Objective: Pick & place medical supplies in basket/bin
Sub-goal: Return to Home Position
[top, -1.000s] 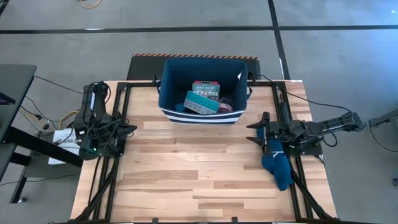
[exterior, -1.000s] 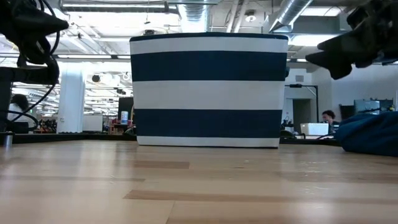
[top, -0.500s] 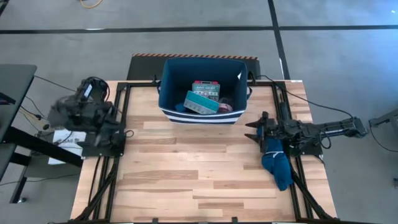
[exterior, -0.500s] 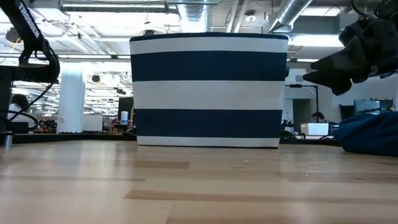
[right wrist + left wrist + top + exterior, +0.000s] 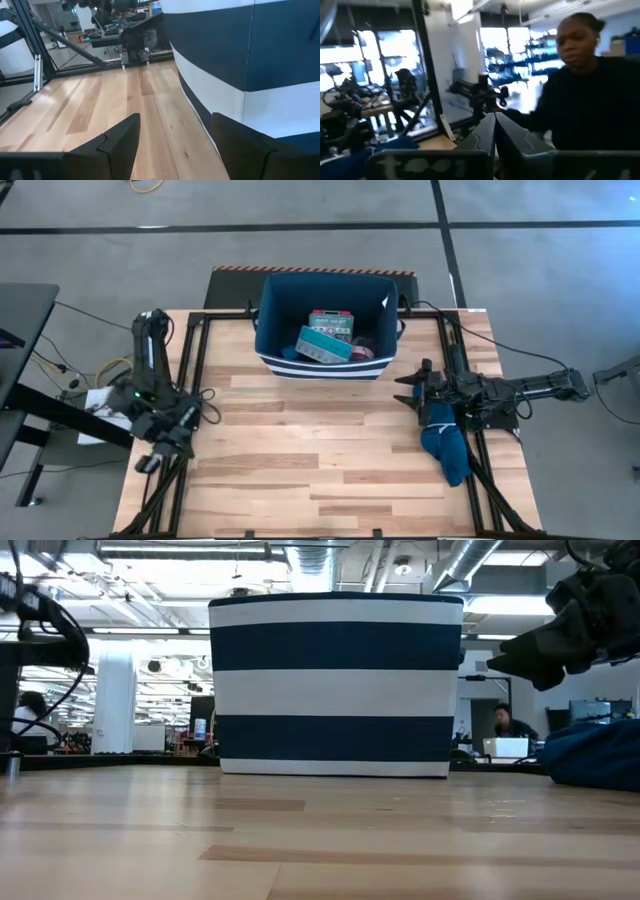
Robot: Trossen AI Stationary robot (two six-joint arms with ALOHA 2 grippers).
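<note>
Bin (image 5: 320,367) at the table's (image 5: 300,470) far edge holds the green first-aid box (image 5: 330,325) and light-blue pill organiser (image 5: 323,345); right gripper (image 5: 175,120) hangs spread by the right edge, left gripper (image 5: 494,119) by the left, seemingly pressed together

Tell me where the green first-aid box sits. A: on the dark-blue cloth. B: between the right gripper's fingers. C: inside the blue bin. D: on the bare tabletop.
C: the green first-aid box lies inside the blue bin next to the light-blue pill organiser, while the right gripper is open with nothing between its fingers.
</note>
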